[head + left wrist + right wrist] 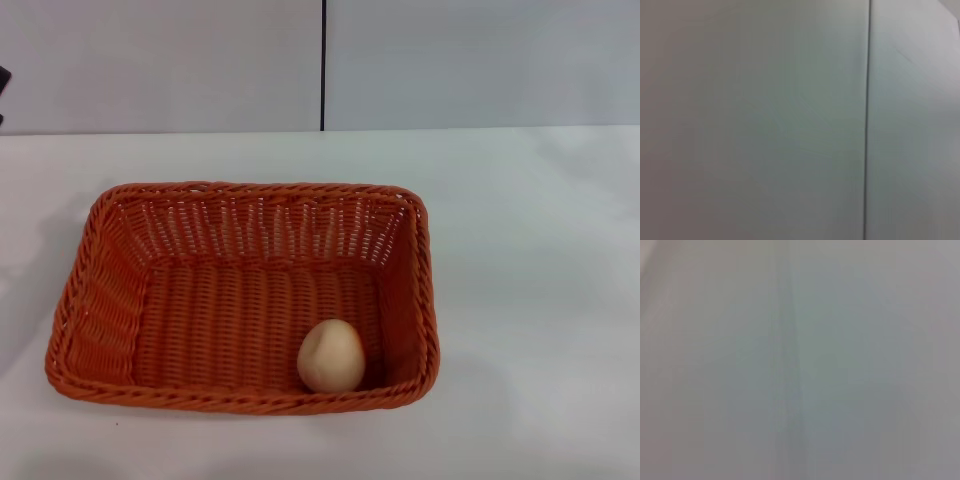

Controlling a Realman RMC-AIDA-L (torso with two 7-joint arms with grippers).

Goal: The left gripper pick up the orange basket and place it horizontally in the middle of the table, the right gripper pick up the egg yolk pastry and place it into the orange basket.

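Only a dark sliver of the left tool (3, 95) showed at the left edge of the head view, well apart from the work, and whether it was open or closed could not be told; the right tool was out of sight altogether, and both wrist views showed only blank grey wall. Neither tool had hold of anything visible. The orange basket (110, 290) lay flat with its long side across, near the middle of the table (540, 300), and the egg yolk pastry (331, 356) sat inside it, in the near corner on the robot's right, close against the woven wall. By the look of things, both placements were already made. The pastry would likely handle as light, soft and crumbly, so a gentle pinch across its rounded sides would suit it best. The basket looked light yet fairly stiff, its braided rim offering the surest hold, with the openwork sides giving some grip. Counted: one basket, one pastry, one tool partly visible.
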